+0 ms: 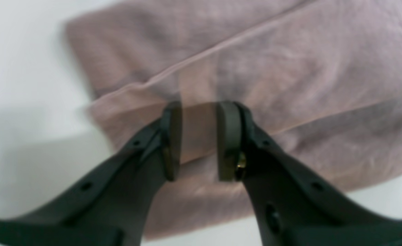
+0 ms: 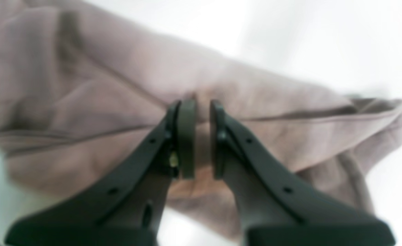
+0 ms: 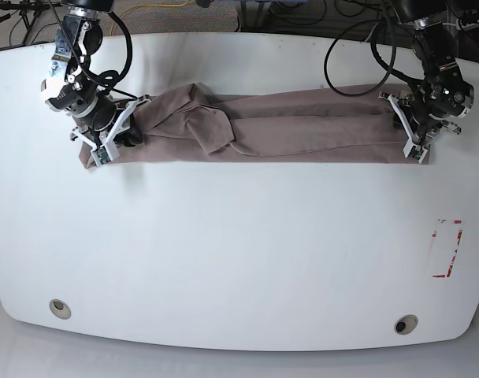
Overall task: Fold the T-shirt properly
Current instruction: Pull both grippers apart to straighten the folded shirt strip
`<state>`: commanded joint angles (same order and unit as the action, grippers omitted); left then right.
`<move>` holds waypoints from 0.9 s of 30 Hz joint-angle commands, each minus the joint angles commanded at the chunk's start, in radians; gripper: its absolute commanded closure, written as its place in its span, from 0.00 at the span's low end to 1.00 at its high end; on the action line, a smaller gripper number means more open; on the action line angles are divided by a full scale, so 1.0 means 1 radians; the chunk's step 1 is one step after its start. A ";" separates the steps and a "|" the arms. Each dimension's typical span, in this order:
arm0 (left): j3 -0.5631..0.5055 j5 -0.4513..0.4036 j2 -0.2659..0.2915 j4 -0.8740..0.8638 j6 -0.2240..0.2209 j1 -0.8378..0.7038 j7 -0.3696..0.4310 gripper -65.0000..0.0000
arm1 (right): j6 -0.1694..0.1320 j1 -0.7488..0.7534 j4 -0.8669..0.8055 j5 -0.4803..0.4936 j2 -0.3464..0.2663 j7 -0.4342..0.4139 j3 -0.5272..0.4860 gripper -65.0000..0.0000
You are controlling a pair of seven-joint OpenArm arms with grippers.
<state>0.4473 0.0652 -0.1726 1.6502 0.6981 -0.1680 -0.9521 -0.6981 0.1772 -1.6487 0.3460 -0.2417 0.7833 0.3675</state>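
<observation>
The T-shirt (image 3: 287,126) lies as a long mauve-brown strip across the far half of the white table (image 3: 239,252), with a bunched fold left of its middle. My right gripper (image 3: 112,135) is at the strip's left end. In the right wrist view its jaws (image 2: 202,102) stand nearly together with a pinch of T-shirt (image 2: 101,102) between them, and creases run toward the tips. My left gripper (image 3: 410,135) is at the strip's right end. In the left wrist view its jaws stand nearly closed with fabric between them, near a hemmed edge of the T-shirt (image 1: 306,85), blurred.
A red-outlined rectangle (image 3: 446,249) is marked on the table at the right. Two round holes (image 3: 60,309) (image 3: 405,324) sit near the front edge. Cables (image 3: 350,71) trail from the arms at the back.
</observation>
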 joint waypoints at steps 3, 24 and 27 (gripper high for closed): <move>-0.003 0.000 -0.009 -0.026 0.000 0.000 0.000 0.78 | 0.000 -0.015 0.061 -0.002 -0.003 -0.012 0.005 0.90; -0.100 0.009 -0.043 -0.037 0.000 0.069 -0.066 0.74 | 0.000 -0.077 0.264 0.008 -0.121 -0.126 0.006 0.91; -0.092 0.009 -0.041 0.031 0.000 0.069 -0.095 0.63 | 0.000 -0.077 0.242 0.006 -0.121 -0.124 0.006 0.91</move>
<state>0.3552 0.0744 -0.2140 1.6809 0.6981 -0.0990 -1.0472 -0.6981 0.1005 -1.4062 0.3521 -0.3629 0.6590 0.3736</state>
